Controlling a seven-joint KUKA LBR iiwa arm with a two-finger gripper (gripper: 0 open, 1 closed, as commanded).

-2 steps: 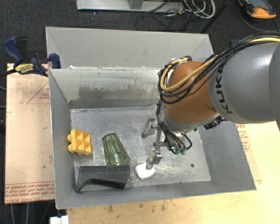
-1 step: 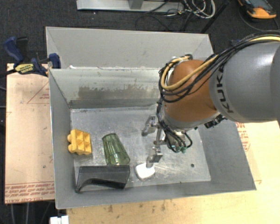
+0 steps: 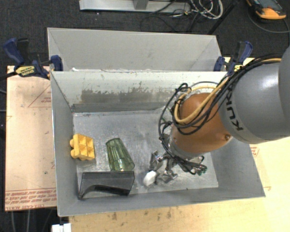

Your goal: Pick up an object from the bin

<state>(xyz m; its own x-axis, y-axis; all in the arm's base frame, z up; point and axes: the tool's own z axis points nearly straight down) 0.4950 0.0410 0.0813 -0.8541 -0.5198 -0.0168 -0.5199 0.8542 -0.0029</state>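
Low in the grey bin [image 3: 63,129], close over its floor and toward the front wall: the gripper [image 3: 163,170], hung beneath the rounded orange cover [image 3: 198,124] at the end of the arm [image 3: 261,100]. Arm in from the view's right, thick and grey, above the bin's right wall. Round the cover, looped: black cables [image 3: 169,111]. Spread or pressed together? Cannot tell; from above, just a knot of small metal parts. Just beside the gripper, on the view's left: a small white lump [image 3: 149,179], rounded, lying on the floor near the front wall. Touching the gripper's tip or barely apart, not to be told which. Further toward the view's left, near the lump but apart from it: a green glass [image 3: 119,154], clear, lying on its side, lengthwise from back to front. At the glass's front end, touching or all but touching it: a black wedge [image 3: 105,183], long and low, stretched along the front wall toward the left corner. Left of the glass and just beside it, with a thin strip of bare floor between: a yellow block [image 3: 82,147], studded on top, resting flat.
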